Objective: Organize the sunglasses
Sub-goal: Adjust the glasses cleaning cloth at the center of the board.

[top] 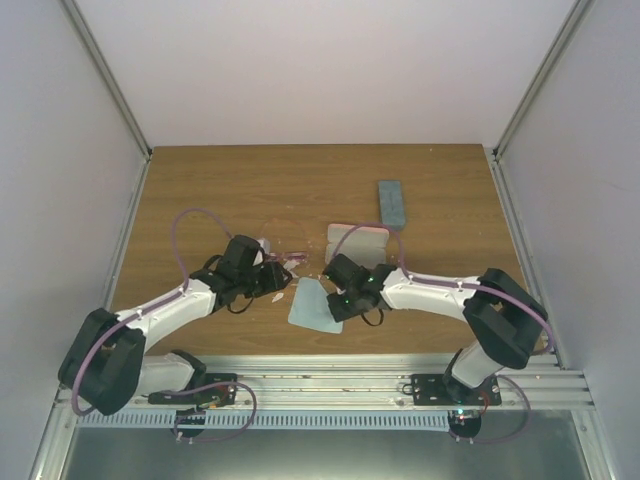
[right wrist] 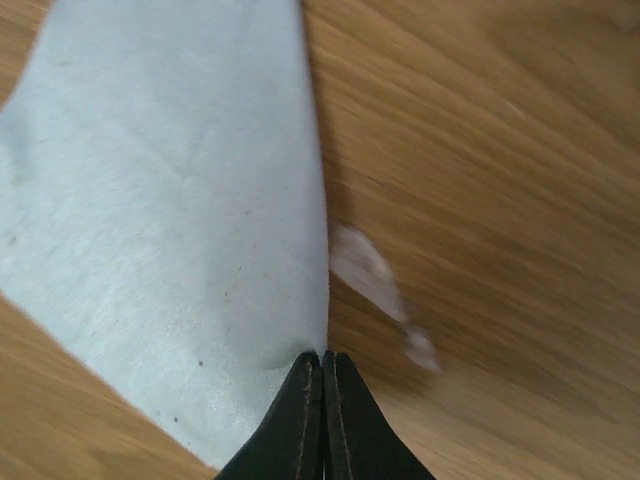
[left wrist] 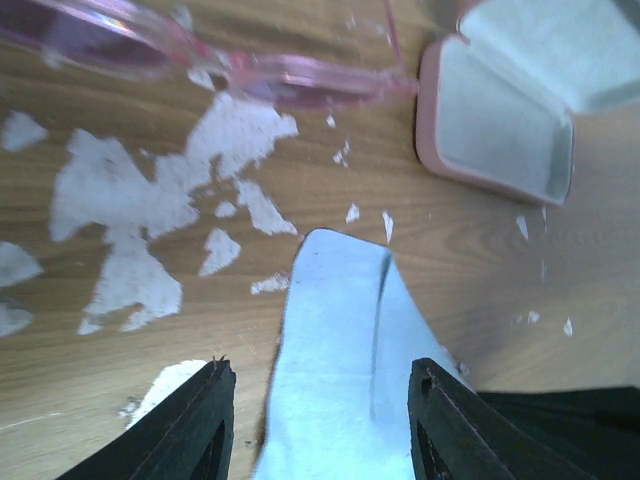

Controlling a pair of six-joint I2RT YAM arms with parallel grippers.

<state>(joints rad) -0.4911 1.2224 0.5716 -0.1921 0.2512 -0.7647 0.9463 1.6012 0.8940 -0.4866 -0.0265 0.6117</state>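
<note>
Worn wooden tabletop (top: pixel 250 190), white-scuffed, white walls (top: pixel 320 60) around. Translucent pink-framed sunglasses (left wrist: pixel 250 72) lie near centre, just ahead of left gripper (left wrist: pixel 320 370), jaws wide above light blue cloth (left wrist: pixel 340 330). Right gripper (right wrist: pixel 325 362) pinched shut on cloth's edge. Open pink case (left wrist: pixel 500 120) just beside sunglasses; blue-grey oblong case (top: pixel 392 202) farther back, apart.

A scuffed wooden counter (top: pixel 250 185), plain white walls (top: pixel 330 60) at nine, twelve and three o'clock, a metal rail (top: pixel 320 385) along six o'clock.
</note>
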